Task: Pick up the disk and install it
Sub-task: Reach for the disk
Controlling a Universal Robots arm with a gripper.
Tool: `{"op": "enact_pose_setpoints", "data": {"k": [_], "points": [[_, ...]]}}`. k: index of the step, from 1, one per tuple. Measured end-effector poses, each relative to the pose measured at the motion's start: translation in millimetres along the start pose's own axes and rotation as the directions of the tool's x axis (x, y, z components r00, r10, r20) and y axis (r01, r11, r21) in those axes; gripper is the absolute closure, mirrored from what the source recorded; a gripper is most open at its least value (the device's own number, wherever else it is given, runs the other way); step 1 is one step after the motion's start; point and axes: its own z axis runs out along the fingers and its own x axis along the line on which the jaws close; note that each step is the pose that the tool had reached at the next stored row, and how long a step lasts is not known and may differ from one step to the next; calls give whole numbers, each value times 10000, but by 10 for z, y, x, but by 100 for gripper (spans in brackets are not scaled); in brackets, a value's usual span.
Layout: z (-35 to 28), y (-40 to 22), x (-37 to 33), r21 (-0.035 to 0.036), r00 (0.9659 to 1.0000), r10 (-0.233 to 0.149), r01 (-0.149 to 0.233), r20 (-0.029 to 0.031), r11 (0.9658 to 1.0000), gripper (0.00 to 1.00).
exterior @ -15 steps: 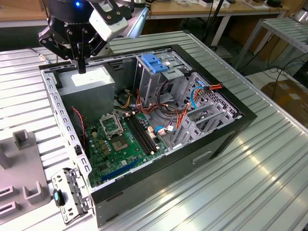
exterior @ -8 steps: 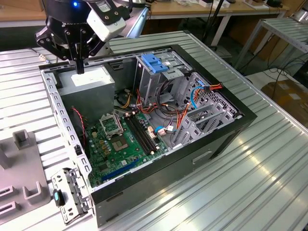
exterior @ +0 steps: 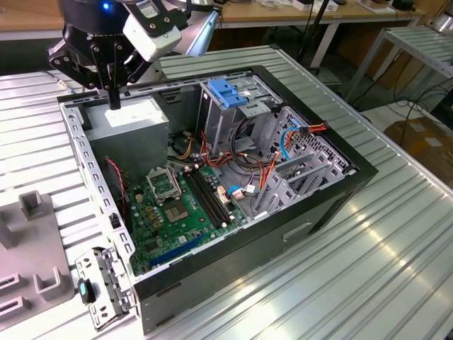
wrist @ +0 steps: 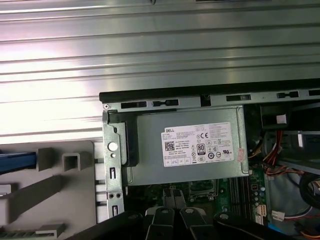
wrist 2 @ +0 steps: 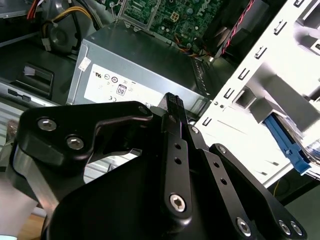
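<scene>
At the exterior view's left, a grey fixture stands on the table, outside the case. In the first wrist view a blue strip lies on this fixture. It looks like the side rail of the disk, and the rest of the drive is out of frame. The second wrist view shows the same blue rail beyond the case wall. A loose metal bracket lies by the case's near corner.

The gripper hangs over the power supply, at the case's back corner. Its fingers are drawn together and hold nothing. Whether it touches the power supply cannot be told.

Further right lies the green motherboard, then the blue-topped cage, then red and orange cables.
</scene>
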Motion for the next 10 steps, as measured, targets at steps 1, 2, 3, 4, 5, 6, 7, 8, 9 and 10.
{"op": "enact_pose_setpoints", "data": {"k": [1,2,3,4,5,6,7,8,9,10], "points": [[0,0,5,0,10000,0,0,-1,10000,89],[0,-1,11,0,10000,0,0,-2,10000,89],[0,-1,16,0,10000,0,0,-3,10000,89],[0,-2,22,0,10000,0,0,-5,10000,89],[0,-2,30,1,10000,0,0,-6,10000,89],[0,-2,35,0,10000,0,0,-7,10000,89],[0,-3,41,1,10000,0,0,-9,10000,89],[0,-3,46,1,10000,0,0,-11,10000,89],[0,-4,52,1,10000,1,-1,-13,10000,89],[0,-4,56,1,10000,0,0,-13,10000,89]]}}
